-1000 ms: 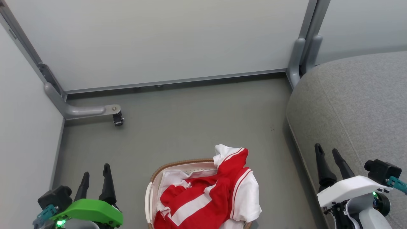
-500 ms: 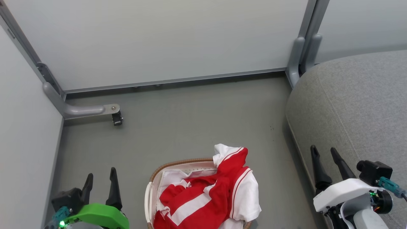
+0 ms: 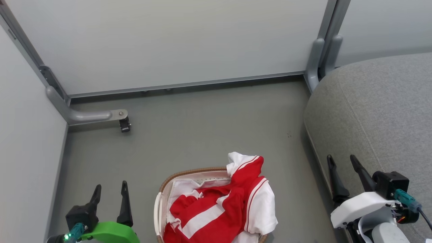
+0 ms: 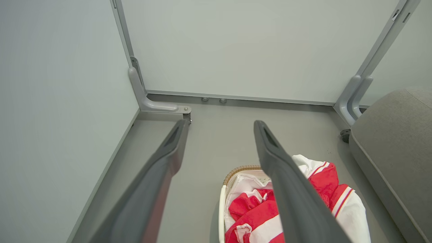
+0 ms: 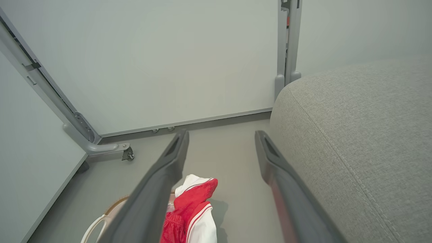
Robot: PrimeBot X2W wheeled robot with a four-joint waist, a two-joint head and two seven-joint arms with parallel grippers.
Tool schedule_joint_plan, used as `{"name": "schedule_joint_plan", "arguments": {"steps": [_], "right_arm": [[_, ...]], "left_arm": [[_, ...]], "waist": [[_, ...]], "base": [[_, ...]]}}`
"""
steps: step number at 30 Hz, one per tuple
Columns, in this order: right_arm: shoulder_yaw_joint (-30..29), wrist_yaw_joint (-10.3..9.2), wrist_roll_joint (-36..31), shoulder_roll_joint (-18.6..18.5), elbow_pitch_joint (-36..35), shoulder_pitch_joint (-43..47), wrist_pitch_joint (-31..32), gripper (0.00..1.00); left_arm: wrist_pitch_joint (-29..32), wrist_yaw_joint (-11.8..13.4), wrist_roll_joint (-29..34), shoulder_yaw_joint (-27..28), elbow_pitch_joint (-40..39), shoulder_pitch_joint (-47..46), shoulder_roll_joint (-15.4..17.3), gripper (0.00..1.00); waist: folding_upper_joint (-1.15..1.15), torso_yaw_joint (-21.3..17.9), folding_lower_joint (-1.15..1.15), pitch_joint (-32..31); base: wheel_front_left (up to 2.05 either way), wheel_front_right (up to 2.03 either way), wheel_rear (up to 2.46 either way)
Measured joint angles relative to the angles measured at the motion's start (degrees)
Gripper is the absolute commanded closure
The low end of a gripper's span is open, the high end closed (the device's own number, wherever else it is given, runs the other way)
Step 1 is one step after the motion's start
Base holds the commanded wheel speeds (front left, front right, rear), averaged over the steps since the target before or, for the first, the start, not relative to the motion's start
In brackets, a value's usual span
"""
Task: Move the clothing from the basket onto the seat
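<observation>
1. The clothing (image 3: 216,209) is heaped in the one basket (image 3: 189,172) on the floor (image 3: 202,128), between the two claws and touching neither.
2. The left claw (image 3: 111,185) is spread and empty.
3. The right claw (image 3: 341,157) is spread and empty, beside the one seat (image 3: 378,111).

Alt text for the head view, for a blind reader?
Red-and-white clothing is heaped in a basket on the floor, one piece draped over its rim. The left gripper and right gripper hover open and empty either side; the grey seat is at right.
</observation>
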Motion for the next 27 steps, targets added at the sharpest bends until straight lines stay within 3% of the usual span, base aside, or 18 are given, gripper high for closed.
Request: {"name": "schedule_joint_plan", "arguments": {"steps": [27], "right_arm": [[0.27, 0.02, -13.57, -0.09, 1.12, -0.73, -3.04, 0.0]], "left_arm": [[-3.03, 0.16, 12.17, -1.11, 0.67, 0.78, -0.25, 0.0]], "waist": [[0.0, 0.36, 0.0, 2.56]], "base": [[0.0, 0.0, 0.0]]}}
